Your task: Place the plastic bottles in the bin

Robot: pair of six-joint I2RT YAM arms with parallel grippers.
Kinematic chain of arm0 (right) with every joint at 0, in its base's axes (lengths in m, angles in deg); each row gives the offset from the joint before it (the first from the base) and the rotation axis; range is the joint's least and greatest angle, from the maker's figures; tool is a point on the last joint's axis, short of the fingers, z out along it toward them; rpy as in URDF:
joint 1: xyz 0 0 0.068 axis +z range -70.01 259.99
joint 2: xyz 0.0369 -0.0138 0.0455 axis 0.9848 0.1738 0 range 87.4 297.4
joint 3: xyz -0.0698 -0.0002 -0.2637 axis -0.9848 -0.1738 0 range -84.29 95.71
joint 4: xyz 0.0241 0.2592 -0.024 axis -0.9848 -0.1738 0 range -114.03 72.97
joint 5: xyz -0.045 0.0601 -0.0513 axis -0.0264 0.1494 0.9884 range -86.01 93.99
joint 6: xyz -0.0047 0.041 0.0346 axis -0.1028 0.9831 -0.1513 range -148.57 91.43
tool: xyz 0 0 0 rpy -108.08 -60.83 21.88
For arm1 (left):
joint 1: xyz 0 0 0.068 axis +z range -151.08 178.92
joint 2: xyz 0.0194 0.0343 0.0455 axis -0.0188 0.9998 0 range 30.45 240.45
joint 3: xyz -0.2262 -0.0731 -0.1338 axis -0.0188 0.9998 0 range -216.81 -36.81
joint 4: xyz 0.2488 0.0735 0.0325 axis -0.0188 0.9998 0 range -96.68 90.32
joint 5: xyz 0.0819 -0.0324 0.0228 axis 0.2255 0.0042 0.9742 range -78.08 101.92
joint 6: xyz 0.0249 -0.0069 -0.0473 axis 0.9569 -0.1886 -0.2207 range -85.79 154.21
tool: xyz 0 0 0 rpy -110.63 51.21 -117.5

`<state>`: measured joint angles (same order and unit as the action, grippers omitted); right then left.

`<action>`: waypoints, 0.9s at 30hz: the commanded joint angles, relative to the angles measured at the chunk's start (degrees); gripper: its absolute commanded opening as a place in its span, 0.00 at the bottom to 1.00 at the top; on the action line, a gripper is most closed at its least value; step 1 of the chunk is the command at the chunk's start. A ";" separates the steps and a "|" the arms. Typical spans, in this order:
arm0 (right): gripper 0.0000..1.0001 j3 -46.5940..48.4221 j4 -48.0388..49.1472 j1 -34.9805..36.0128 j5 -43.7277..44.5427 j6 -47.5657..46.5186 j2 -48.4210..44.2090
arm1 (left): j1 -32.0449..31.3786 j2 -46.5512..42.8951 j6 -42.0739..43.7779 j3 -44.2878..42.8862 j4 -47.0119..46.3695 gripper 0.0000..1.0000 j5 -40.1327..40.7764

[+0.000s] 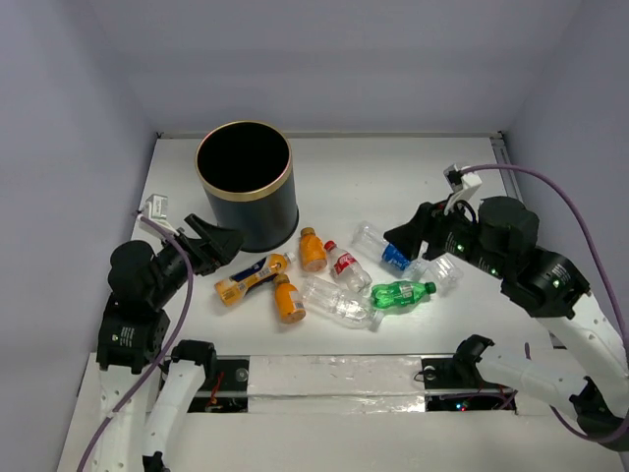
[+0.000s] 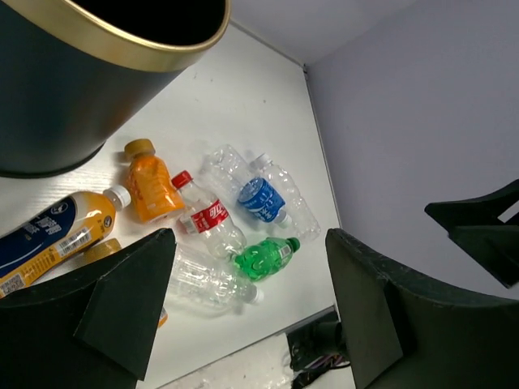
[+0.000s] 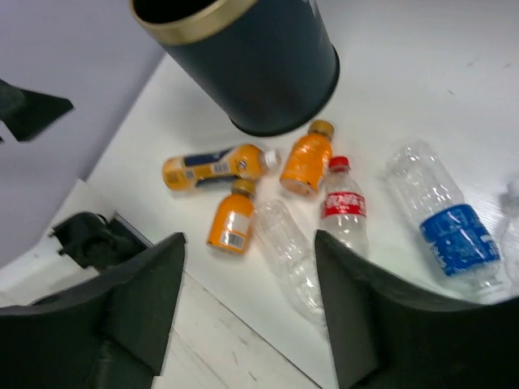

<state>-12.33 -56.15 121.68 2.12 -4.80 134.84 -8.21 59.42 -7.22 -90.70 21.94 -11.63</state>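
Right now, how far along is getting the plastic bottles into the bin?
Nothing looks done yet: no bottle shows inside the bin, though its inside is dark. Nothing is in hand: the left fingers and right fingers are open and empty. Left to do: eight bottles lie on the table, among them the green bottle, red-label bottle and blue-label bottle.

No legible txt. Red-label bottle (image 2: 209, 217): white script, too blurred to read.

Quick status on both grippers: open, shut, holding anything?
Left gripper: open, holding nothing.
Right gripper: open, holding nothing.
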 commanded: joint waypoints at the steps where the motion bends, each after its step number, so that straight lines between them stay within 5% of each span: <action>1: 0.62 0.02 -1.75 0.41 1.16 1.10 -0.86 | -0.07 0.30 0.56 0.80 -0.50 0.72 -2.55; 2: 0.42 0.02 -2.02 0.41 1.43 1.10 -1.03 | -0.07 0.30 0.73 0.80 -0.24 0.70 -2.55; 5: 0.10 -0.68 -2.37 0.41 1.69 1.28 -1.47 | -0.07 0.21 -0.05 1.77 -1.28 0.53 -3.43; 8: 0.00 -1.30 -2.46 0.41 0.82 1.89 -1.39 | -0.07 1.87 1.17 3.44 1.24 0.22 -3.79; 9: 0.00 -1.91 -2.29 0.41 0.55 1.89 -1.30 | -0.07 2.05 1.44 4.14 2.04 0.09 -3.61; 11: 0.00 -3.05 -1.50 0.41 -0.33 2.07 -1.21 | -0.07 2.23 1.62 4.67 4.58 0.00 -2.56; 18: 0.00 -10.52 1.31 0.41 -4.01 4.53 2.13 | -1.21 1.52 0.47 9.76 8.99 0.00 0.87; 27: 0.00 -13.69 4.92 0.41 -6.57 4.53 5.38 | -19.65 6.88 -3.03 8.37 14.44 0.00 18.79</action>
<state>-25.96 -55.93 121.68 -2.69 -0.43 139.85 -22.49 64.32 -7.90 -80.82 35.28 -1.01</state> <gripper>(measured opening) 0.010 0.003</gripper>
